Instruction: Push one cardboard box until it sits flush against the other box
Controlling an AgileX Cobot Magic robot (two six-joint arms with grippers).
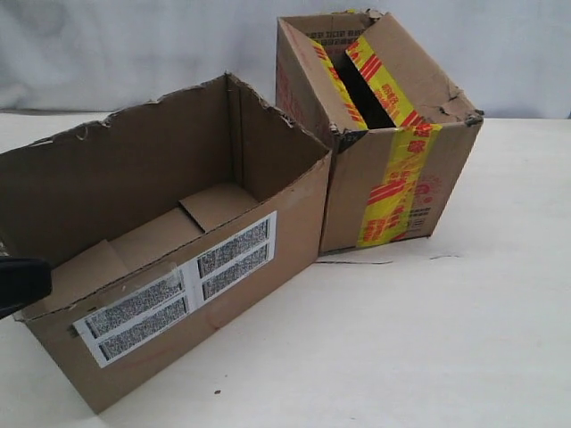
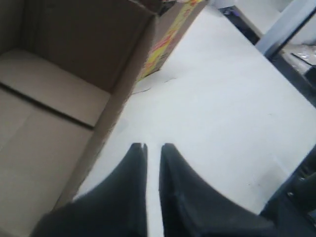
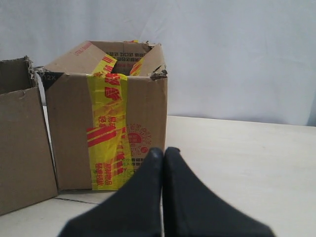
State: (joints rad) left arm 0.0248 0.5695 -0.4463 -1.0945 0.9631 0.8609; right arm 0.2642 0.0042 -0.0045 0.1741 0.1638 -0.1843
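The cardboard box (image 1: 285, 241) lies long and low at the left, open-topped with ragged edges and white barcode labels on its near side. The other box (image 1: 393, 178), taller and wrapped in yellow-and-red tape, stands at the back right. The two meet at a corner at an angle. In the right wrist view a thin slit shows between the cardboard box (image 3: 19, 148) and the other box (image 3: 103, 123). My left gripper (image 1: 20, 283) sits at the cardboard box's left end, and whether it touches is hidden. Its tips (image 2: 154, 146) are nearly together and empty, beside the box wall (image 2: 113, 113). My right gripper (image 3: 163, 150) is shut, well above the table, facing the taped box.
Pale tabletop (image 1: 401, 339) spreads in front of and to the right of the boxes. A grey-white backdrop (image 1: 134, 45) rises behind them. A metal frame post (image 2: 291, 24) and dark equipment (image 2: 296, 197) stand past the table's edge in the left wrist view.
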